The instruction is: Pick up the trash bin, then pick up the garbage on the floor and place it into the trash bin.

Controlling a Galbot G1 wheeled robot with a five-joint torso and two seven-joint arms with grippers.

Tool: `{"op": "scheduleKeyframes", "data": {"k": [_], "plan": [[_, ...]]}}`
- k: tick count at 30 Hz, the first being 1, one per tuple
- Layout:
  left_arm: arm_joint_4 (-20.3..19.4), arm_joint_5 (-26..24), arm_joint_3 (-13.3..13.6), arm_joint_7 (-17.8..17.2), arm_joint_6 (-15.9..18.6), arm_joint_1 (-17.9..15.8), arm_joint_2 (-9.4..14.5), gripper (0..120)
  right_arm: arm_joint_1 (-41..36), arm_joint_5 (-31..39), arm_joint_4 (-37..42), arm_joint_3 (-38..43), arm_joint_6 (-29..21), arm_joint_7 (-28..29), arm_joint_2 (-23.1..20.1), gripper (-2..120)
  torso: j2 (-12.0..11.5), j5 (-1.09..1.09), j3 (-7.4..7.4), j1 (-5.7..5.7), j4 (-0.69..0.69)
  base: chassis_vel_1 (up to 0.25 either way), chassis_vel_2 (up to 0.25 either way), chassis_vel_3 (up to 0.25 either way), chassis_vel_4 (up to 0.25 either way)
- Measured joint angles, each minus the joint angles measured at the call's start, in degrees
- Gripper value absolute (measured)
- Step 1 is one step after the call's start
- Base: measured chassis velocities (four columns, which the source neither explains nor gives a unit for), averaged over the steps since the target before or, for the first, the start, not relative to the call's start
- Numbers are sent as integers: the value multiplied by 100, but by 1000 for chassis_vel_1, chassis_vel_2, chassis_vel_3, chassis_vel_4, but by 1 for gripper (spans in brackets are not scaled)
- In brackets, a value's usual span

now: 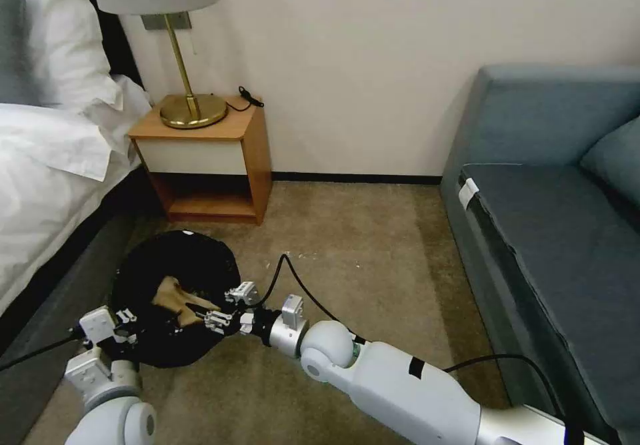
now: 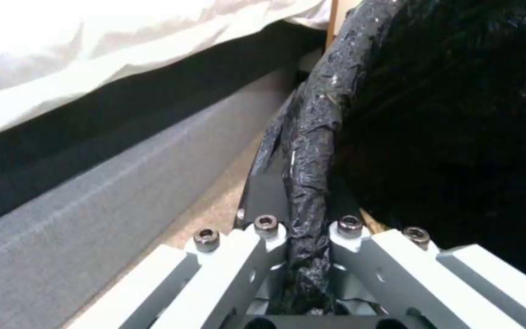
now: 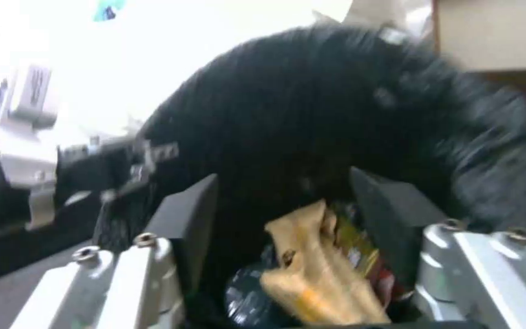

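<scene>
The round black trash bin (image 1: 175, 258) with its black bag liner sits low on the left, beside the bed. My left gripper (image 1: 127, 318) is shut on the bin's lined rim (image 2: 312, 151), its fingers (image 2: 267, 227) pinching the crumpled liner. My right gripper (image 1: 225, 306) hangs open over the bin's mouth on its near right side. Inside the bin lies garbage: a tan paper scrap (image 1: 175, 298) and, in the right wrist view, the tan scrap (image 3: 312, 269) over a gold wrapper (image 3: 355, 244) and a bit of red packet (image 3: 386, 279). The right gripper (image 3: 287, 201) holds nothing between its dark pads (image 3: 190, 214).
A bed (image 1: 47, 165) with white linen runs along the left, its dark base close to the bin's side. A wooden nightstand (image 1: 213, 165) with a brass lamp (image 1: 190, 108) stands behind the bin. A blue sofa (image 1: 553, 218) fills the right. Bare carpet (image 1: 360, 265) lies between.
</scene>
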Motion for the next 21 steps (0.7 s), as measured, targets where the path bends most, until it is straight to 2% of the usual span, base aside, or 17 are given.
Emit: {"op": "scheduleKeyframes", "data": {"k": [4,5,9,10,13,14,16,17,18,19,21], "plan": [[-2,-129,-38,-16,-4,9,35,3,-171,-190,274,545,232,4,-125,79,0,0,0,0,0,0,0,0,0],[-2,-129,-38,-16,-4,9,35,3,-171,-190,274,545,232,4,-125,79,0,0,0,0,0,0,0,0,0],[-127,-653,-34,-265,28,-5,77,3,-670,-1341,717,1502,865,335,-407,97,0,1,0,0,-1,0,0,0,0],[-127,-653,-34,-265,28,-5,77,3,-670,-1341,717,1502,865,335,-407,97,0,1,0,0,-1,0,0,0,0],[-314,-1241,-20,-607,196,1,97,3,-1175,-2132,1003,2259,1237,455,-619,100,0,1,0,0,0,0,0,0,0],[-314,-1241,-20,-607,196,1,97,3,-1175,-2132,1003,2259,1237,455,-619,100,0,1,0,0,0,0,0,0,0],[-515,-1896,-8,-936,419,25,104,3,-1613,-2580,1205,2911,1404,614,-694,100,0,2,0,0,-1,0,0,0,0],[-641,-2422,1,-1216,607,29,105,3,-1856,-2822,1329,3285,1484,776,-697,100,0,2,-1,0,-1,0,0,0,0],[-641,-2422,1,-1216,607,29,105,3,-1856,-2822,1329,3285,1484,776,-697,100,0,2,-1,0,-1,0,0,0,0],[-699,-2741,2,-1403,722,28,106,3,-2001,-2946,1414,3474,1516,899,-693,100,0,1,-1,0,-2,0,0,0,0],[-719,-3616,-30,-2054,1031,-18,113,3,-2472,-3172,1729,3836,1547,1333,-639,100,0,1,-1,0,-2,0,0,0,0]]}}
